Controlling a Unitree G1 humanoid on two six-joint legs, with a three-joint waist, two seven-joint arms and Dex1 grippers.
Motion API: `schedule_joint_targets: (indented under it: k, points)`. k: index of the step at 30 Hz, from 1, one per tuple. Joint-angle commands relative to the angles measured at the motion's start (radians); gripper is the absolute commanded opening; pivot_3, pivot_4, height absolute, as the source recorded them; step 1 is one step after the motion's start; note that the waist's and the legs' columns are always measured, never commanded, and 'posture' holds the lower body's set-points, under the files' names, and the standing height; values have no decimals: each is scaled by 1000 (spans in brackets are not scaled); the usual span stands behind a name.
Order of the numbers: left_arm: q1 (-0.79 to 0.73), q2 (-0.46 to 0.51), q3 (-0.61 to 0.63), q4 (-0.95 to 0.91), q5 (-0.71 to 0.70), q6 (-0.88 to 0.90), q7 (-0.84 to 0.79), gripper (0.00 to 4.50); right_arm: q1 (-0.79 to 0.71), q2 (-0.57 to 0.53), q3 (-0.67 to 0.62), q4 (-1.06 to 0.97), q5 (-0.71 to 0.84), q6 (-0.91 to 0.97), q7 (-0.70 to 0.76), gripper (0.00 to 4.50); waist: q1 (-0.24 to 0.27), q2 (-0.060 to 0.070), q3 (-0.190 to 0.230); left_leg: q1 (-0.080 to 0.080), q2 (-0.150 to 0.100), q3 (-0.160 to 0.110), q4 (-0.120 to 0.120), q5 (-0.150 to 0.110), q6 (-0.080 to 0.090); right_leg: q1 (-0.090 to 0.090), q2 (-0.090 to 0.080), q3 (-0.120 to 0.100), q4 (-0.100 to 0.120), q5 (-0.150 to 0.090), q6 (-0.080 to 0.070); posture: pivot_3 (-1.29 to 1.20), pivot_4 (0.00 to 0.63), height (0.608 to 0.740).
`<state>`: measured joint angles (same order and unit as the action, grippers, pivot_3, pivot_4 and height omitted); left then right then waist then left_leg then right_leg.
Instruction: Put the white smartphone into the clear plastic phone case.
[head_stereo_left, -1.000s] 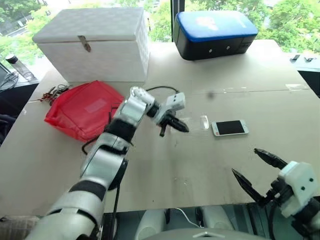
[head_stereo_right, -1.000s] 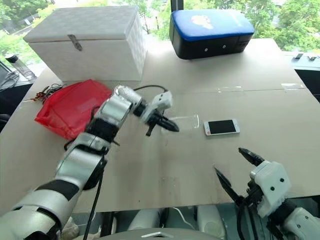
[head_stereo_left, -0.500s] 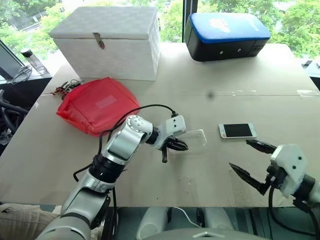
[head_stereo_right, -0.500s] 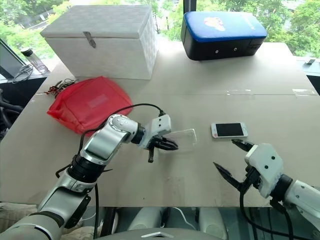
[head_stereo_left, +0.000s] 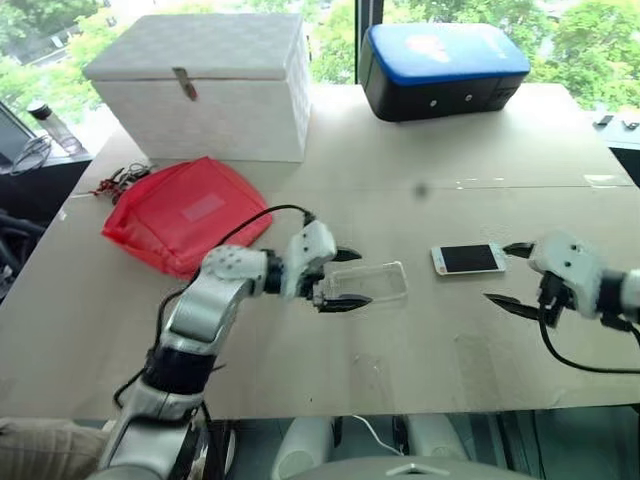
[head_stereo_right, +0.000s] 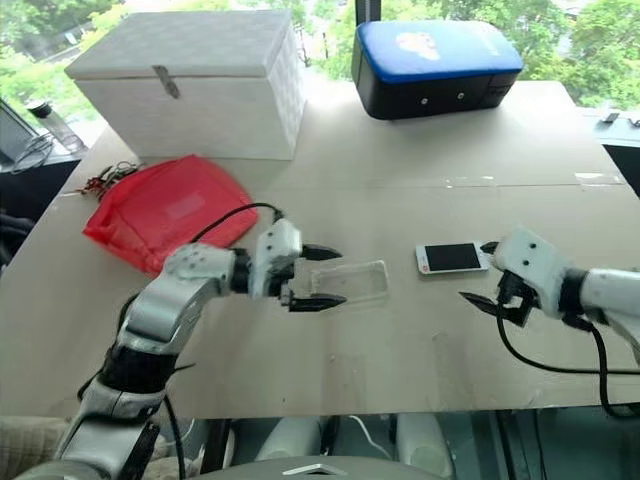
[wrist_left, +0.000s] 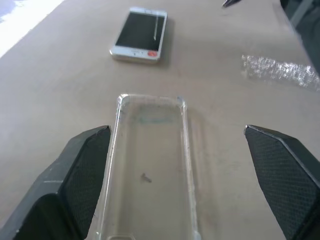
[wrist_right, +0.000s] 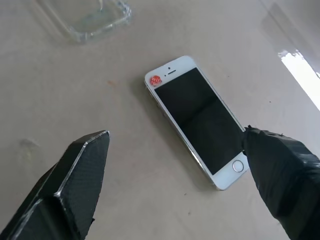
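The clear plastic phone case (head_stereo_left: 372, 283) lies flat on the tan table (head_stereo_left: 420, 340), its near end between the two fingers of my left gripper (head_stereo_left: 345, 279). That gripper is open, and its fingers (wrist_left: 82, 165) stand clear of the case's (wrist_left: 150, 165) sides. To the right of the case the white smartphone (head_stereo_left: 468, 259) lies screen up. My right gripper (head_stereo_left: 503, 274) is open just past the phone's right end. One fingertip (wrist_right: 272, 150) hovers over the end of the phone (wrist_right: 197, 117) that has the round button.
A red pouch (head_stereo_left: 185, 210) lies at the left with a tangle of thin wires beside it. A white latched box (head_stereo_left: 200, 85) and a blue-topped black case (head_stereo_left: 445, 65) stand at the back. A black cable (head_stereo_left: 262, 214) loops from my left wrist.
My left gripper has opened and let go of the case, which now rests flat on the table. My right gripper has moved forward up to the phone's right end.
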<state>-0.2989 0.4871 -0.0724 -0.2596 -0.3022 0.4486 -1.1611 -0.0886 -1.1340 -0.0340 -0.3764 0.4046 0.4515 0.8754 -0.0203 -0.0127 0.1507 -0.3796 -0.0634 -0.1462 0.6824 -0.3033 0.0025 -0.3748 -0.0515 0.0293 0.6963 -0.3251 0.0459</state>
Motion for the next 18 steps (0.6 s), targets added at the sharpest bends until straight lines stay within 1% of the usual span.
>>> schedule_joint_targets:
  k: [1, 3, 5, 8, 11, 14, 18]
  points:
    - [105, -6, 141, -108, -157, -50, 15, 4414, -197, 36, 156, 212, -124, -108, 166, 4500, 2, 0, 0, -1, 0, 0, 0, 0, 0, -1, 0, 0, 0, 0, 0, 0, 150, 740]
    - [184, 20, 197, -156, -235, -35, -6, 4414, -328, 81, 244, 369, -196, -185, 258, 4500, -2, 0, 1, -1, 0, 0, 0, 0, 0, -2, 0, 0, 0, 0, 0, 0, 150, 740]
    - [239, 32, 231, -199, -292, -17, 12, 4414, -426, 130, 293, 496, -245, -237, 313, 4500, 3, 1, 1, -1, 0, 0, -1, 0, 0, -2, -1, 0, 0, 0, 0, 0, 150, 740]
    - [322, 52, 244, -256, -299, -35, 37, 4414, -544, 191, 346, 667, -308, -302, 389, 4500, 9, 2, 2, -2, 0, 0, -1, 0, 0, -3, -1, 0, 0, 0, 0, 0, 150, 740]
    - [389, 44, 257, -301, -318, -36, 91, 4414, -653, 250, 396, 866, -378, -406, 456, 4500, 6, 2, 2, -2, 0, 1, -1, 0, 0, -3, -1, 1, -1, 0, 0, 0, 150, 740]
    - [426, 36, 253, -317, -314, -56, 129, 4414, -740, 314, 402, 1025, -396, -427, 510, 4500, 5, 2, 2, -1, 0, 0, -1, 0, 0, -3, -1, 0, 0, 0, 0, 0, 150, 740]
    - [454, 37, 262, -303, -299, -92, 158, 4414, -789, 347, 449, 1190, -475, -522, 598, 4500, 4, 3, 2, -1, 0, 0, -1, 0, 0, -3, -1, 1, 0, 0, -1, 0, 150, 740]
